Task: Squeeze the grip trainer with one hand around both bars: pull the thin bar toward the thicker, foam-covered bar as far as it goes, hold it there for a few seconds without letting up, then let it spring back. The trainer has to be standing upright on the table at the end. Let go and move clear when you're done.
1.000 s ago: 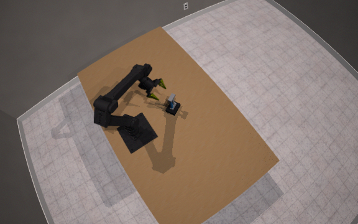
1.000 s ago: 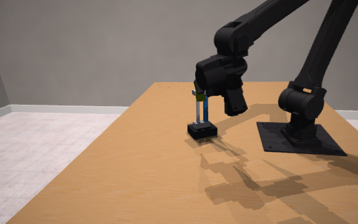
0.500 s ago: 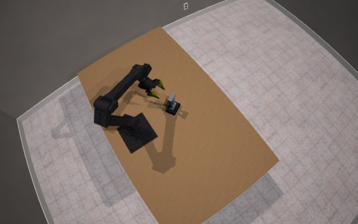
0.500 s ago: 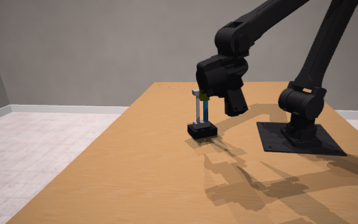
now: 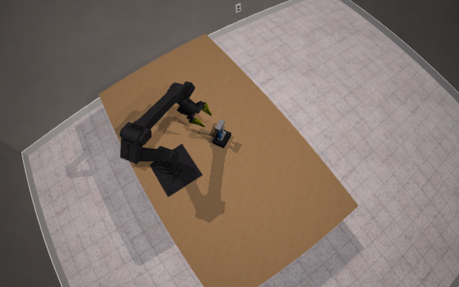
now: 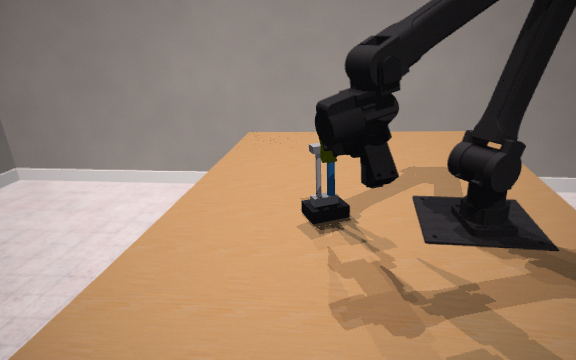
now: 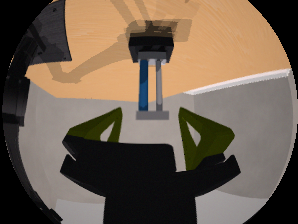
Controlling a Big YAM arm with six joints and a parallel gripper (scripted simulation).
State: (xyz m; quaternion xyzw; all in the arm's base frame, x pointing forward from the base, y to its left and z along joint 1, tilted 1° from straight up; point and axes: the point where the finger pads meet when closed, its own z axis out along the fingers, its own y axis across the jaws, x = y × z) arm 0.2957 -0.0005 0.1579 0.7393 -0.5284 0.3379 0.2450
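The grip trainer (image 6: 328, 185) stands upright on its black base (image 6: 325, 210) on the wooden table. It has a thin grey bar (image 6: 317, 172) and a thicker blue bar (image 6: 331, 177) joined by a grey top piece. It also shows in the overhead view (image 5: 221, 133) and in the wrist view (image 7: 152, 76). My gripper (image 5: 203, 115) with olive-green fingers is open and empty. It hovers beside the trainer's top, a short way off, and points at it. In the wrist view the fingers frame the two bars without touching them.
The arm's black base plate (image 6: 483, 222) sits on the table to the right of the trainer. The table edges drop off to a tiled floor on all sides but the one at the wall. Arm shadows lie across the wood.
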